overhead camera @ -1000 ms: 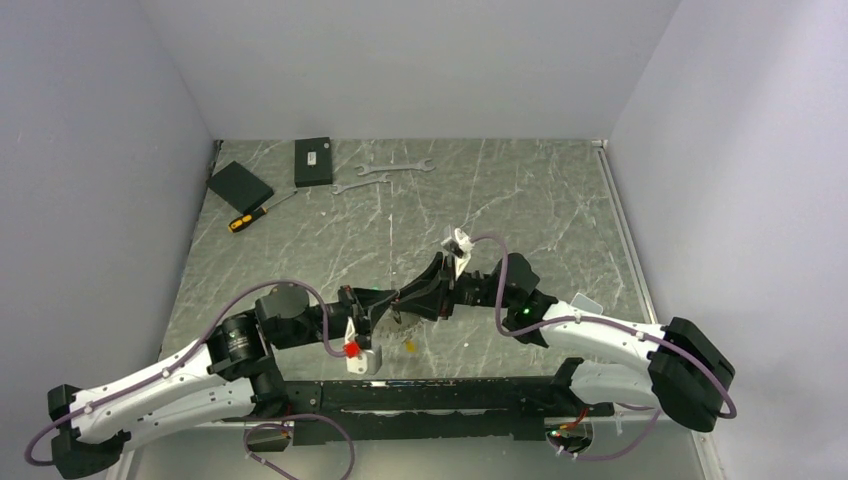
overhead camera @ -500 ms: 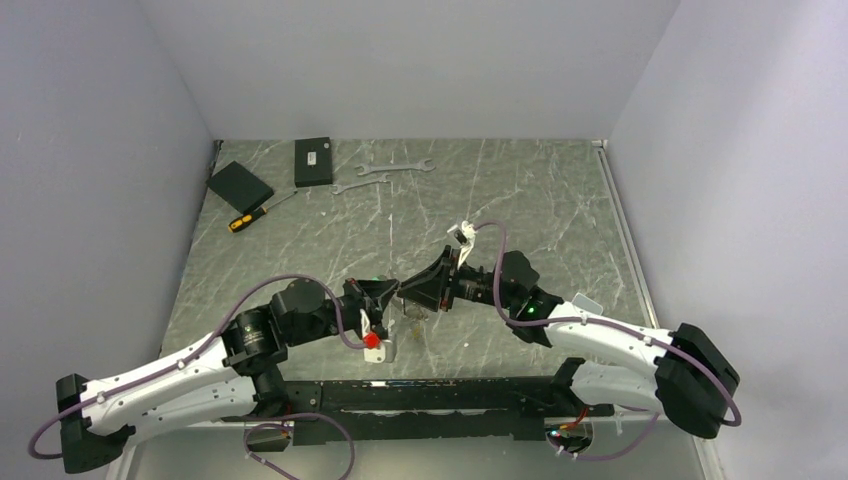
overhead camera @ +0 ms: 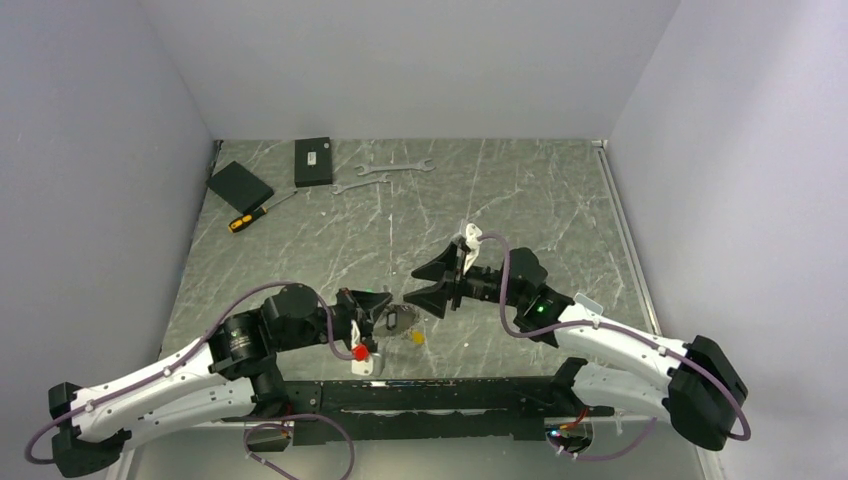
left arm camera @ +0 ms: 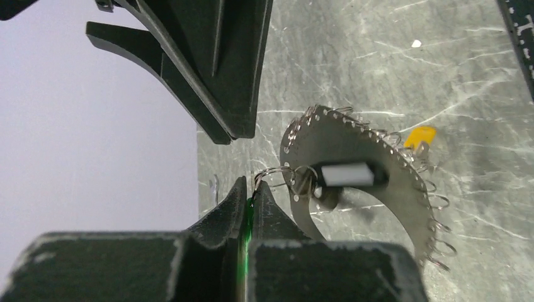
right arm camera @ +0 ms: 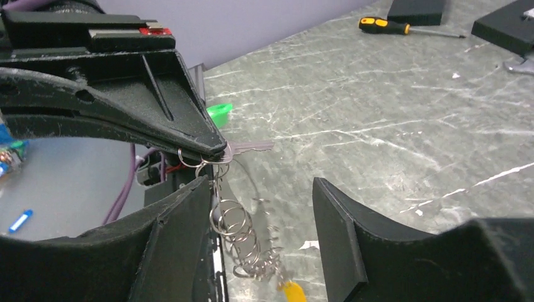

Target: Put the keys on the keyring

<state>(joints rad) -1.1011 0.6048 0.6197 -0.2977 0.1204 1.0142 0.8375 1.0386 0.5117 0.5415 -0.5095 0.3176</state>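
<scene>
- Two end effectors meet low in the centre of the top view. The left end effector is pressed together on the green tag of the keys. The right end effector stands with its fingers wide apart, holding nothing.
- The keys sit at the left fingertips, and their small loop overlaps the edge of the keyring. The keyring is a crescent plate fringed with split rings and carries a yellow tag. Whether the loop is actually threaded, I cannot tell.
- The step in hand looks like joining the loop to the ring. The next move probably calls for the right end effector to steady the plate so the link can be checked.
- The black base rail lies just below the work. Open tabletop spreads above it, with the wrenches, screwdriver and black boxes well apart at the upper left.
</scene>
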